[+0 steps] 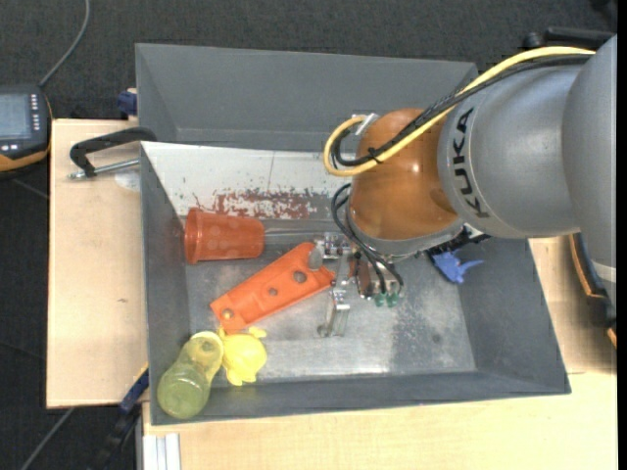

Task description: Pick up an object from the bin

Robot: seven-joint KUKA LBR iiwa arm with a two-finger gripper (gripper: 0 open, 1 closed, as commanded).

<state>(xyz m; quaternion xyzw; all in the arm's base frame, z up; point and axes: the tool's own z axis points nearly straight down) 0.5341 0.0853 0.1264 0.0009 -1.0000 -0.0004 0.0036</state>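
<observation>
Overhead view of the grey metal bin (460, 336) with the arm entering from the right. The gripper (339, 311) is lowered to the bin floor near its middle, just beside the right end of a flat orange bar with holes (272, 293), which lies slanted across the floor; whether the claw is spread or pressed together cannot be told. Behind the bar, an orange-red cup (223, 236) lies on its side near the far wall. In the near left corner lie a yellow toy (244, 355) and, touching it, a yellow-green translucent bottle (188, 377). A blue object (456, 263) shows partly beneath the arm, on the right.
</observation>
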